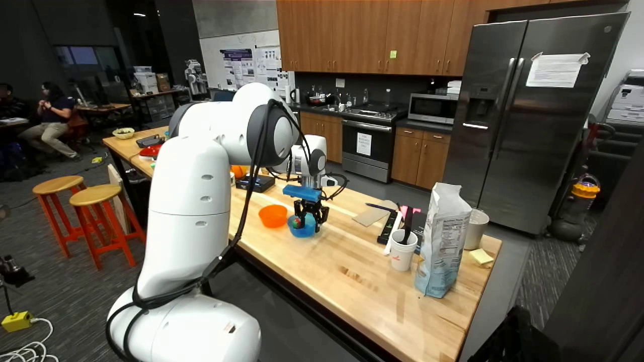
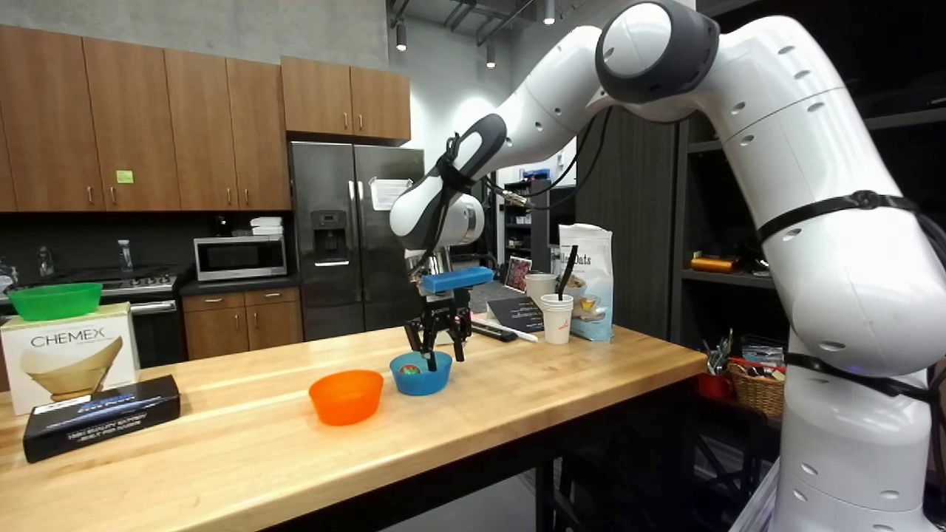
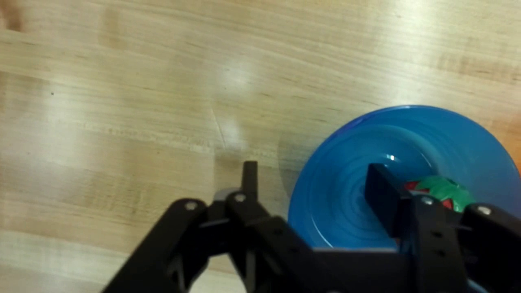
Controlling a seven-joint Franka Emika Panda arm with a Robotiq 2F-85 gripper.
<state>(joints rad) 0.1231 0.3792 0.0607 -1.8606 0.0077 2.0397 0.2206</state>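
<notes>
Well, in an exterior view the gripper point(image 1: 307, 227) is down at the blue bowl point(image 1: 301, 233), which sits upright on the wooden table point(image 1: 352, 296), just beside the orange bowl point(image 1: 273, 220). That makes two bowls near each other, one of each colour. I also count two stools point(image 1: 96, 195) off beyond the arm point(image 1: 191, 181), one tall bag point(image 1: 441, 244) and one stack of white cups point(image 1: 402, 255) toward the table's end; how many cups are nested in it I can't make out.

Then, in an exterior view, the bowls come to three, since a green bowl point(image 2: 55, 301) perches on a white carton point(image 2: 55, 343). One flat black box point(image 2: 101, 415) lies just in front of that carton. A single round red-and-green thing point(image 2: 408, 369) rests inside the blue bowl, near the gripper.

In the wrist view the fingers point(image 3: 384, 199) stand well parted, one inside the bowl, the other outside it, with the blue wall between them and nothing clamped. The red-and-green thing lies in the bowl beyond the inner finger, partly hidden; whether they touch, I can't say. So, to my eye, getting the gripper into place across the rim looks done. A hold on anything isn't made yet, and the bowl rests on the table with nothing lifted, so that part looks left undone.
</notes>
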